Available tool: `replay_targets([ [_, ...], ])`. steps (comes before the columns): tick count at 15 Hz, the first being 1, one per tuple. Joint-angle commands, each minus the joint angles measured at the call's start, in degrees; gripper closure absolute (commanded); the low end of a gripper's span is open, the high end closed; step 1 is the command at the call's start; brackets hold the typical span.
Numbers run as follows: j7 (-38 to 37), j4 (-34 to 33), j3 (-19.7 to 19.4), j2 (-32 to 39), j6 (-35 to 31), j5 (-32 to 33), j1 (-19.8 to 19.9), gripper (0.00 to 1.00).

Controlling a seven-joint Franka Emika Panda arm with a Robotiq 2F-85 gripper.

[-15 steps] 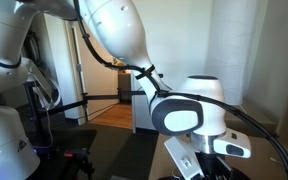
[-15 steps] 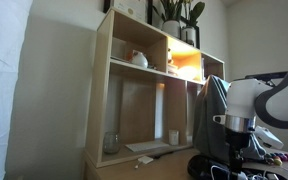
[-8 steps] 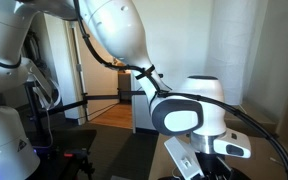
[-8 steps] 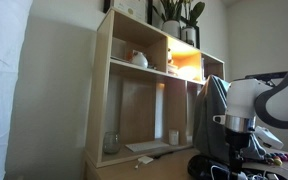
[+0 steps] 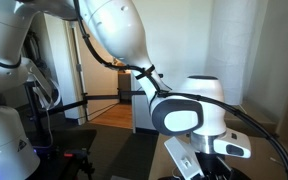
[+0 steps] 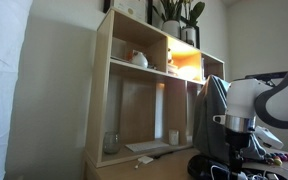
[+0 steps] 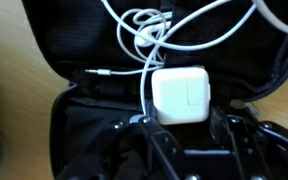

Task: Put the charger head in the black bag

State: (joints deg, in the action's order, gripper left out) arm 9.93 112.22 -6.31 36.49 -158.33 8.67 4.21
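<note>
No change in both exterior views over the last second: arm point(image 5: 179, 112) static. Wrist view: charger head point(image 7: 182, 96) sits over the open mouth of the black bag point(image 7: 84, 130), cable point(image 7: 142, 35) trailing out behind. Gripper point(image 7: 187, 132) fingers flank its lower edge; clamped or released, cannot tell. Judgement: placement nearly done, release or retreat pending
</note>
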Motion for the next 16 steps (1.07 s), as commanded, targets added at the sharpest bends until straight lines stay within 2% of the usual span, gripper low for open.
replay_targets([
  [1, -0.3, -0.1, 0.4, 0.0, 0.2, 0.5, 0.4, 0.48],
  [4, -0.3, -0.1, 0.4, 0.0, 0.2, 0.5, 0.4, 0.48],
  [5, -0.4, 0.2, 0.1, -0.4, 0.2, 0.8, 0.1, 0.73],
  [16, -0.2, 7.4, -0.5, -8.4, -0.3, 2.8, -0.3, 0.73],
])
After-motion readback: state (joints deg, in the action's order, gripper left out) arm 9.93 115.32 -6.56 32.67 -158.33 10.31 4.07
